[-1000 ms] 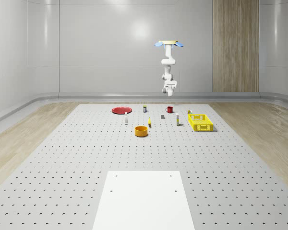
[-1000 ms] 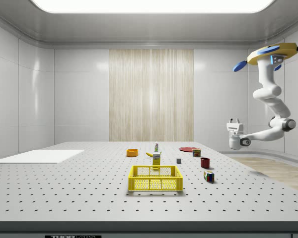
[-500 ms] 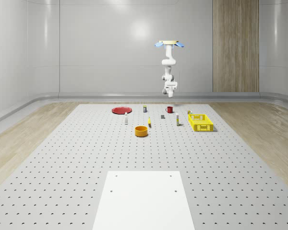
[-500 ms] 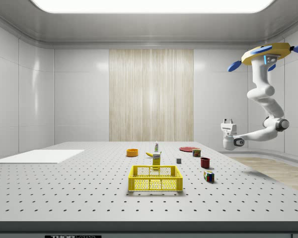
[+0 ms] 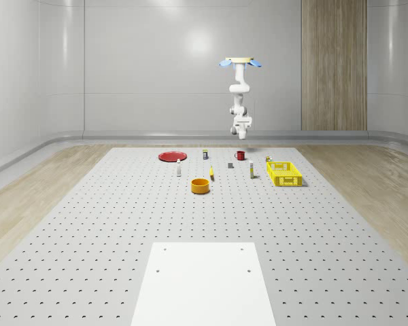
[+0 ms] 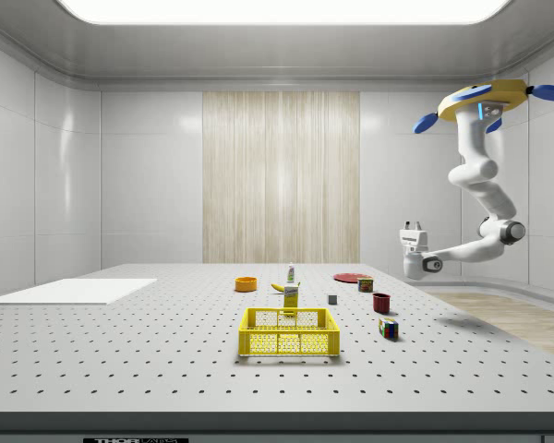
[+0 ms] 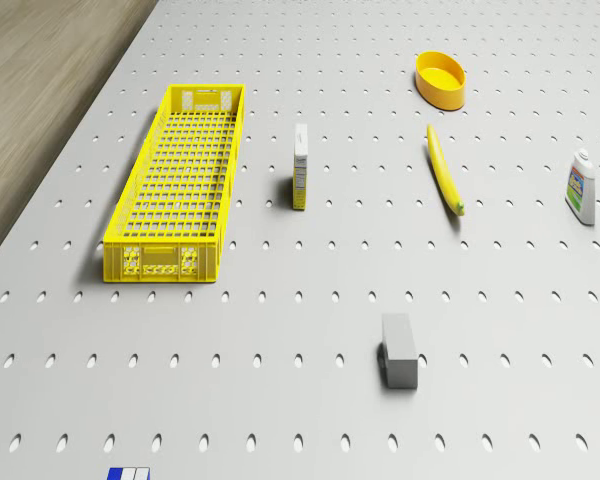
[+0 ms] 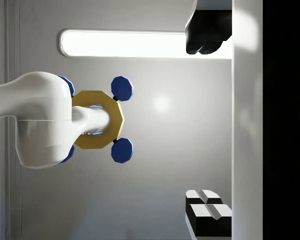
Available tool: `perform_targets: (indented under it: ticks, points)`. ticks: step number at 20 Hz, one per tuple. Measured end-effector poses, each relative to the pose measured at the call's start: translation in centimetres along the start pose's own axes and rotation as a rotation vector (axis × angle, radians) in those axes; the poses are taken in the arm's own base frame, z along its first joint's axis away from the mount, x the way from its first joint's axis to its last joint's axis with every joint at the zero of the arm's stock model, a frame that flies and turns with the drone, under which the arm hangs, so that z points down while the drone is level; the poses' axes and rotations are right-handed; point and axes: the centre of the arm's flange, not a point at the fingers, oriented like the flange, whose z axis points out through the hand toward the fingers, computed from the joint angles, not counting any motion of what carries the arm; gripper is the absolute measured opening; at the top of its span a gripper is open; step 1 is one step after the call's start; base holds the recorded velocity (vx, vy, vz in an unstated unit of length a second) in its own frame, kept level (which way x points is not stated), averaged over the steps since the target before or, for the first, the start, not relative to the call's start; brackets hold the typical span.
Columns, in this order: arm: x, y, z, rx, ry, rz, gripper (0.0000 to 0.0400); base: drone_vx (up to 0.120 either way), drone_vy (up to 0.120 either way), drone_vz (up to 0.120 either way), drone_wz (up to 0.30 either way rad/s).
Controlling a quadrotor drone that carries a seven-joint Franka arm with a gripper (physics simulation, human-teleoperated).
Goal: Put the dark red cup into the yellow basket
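**A:** Dark red cup [image 6: 381,302] is sitting upright on the bench, near its edge at the side view's right. Nothing is touching it. Not picked yet.

**B:** Where's the robot hanging?

**A:** The drone [image 6: 483,100] is hovering high over that same edge, a bit outboard of the cup. The arm is folding down and back in toward the bench. The gripper [image 6: 412,227] is well above the cup, fingers pointing at the ceiling.

**B:** Pincer state?

**A:** Fingers [image 8: 206,36] are standing wide apart with nothing between them. I'm reading that as ready for a grasp, but the wrist is needing a flip downward first.

**B:** Target?

**A:** The yellow basket [image 5: 284,180] is lying empty further in from that edge, well apart from the cup. A small carton [image 7: 300,167] is standing just beside its long wall, and a grey block [image 7: 400,350] is nearer the cup's side. I'm judging the carry path is low-risk if I'm lifting above both. The cup being close to the edge is why I'm approaching from outboard.
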Motion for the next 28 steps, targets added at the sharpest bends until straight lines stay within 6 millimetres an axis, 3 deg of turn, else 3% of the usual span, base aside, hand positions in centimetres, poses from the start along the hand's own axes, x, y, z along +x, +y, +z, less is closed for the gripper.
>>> perform_targets:
  ticks: [7, 19, 28]
  points:
    - [-0.1, 0.0, 0.0, -0.003, 0.011, 0.0, 0.04, 0.114, 0.0, 0.0, 0.0]
    - [-0.8, -0.6, 0.1, -0.064, 0.085, -0.001, 0.04, 0.0, 0.0, 0.0, 0.0]
    - [-3.5, -3.2, 1.2, -0.332, 0.361, -0.006, 0.04, 0.0, 0.0, 0.0, 0.0]
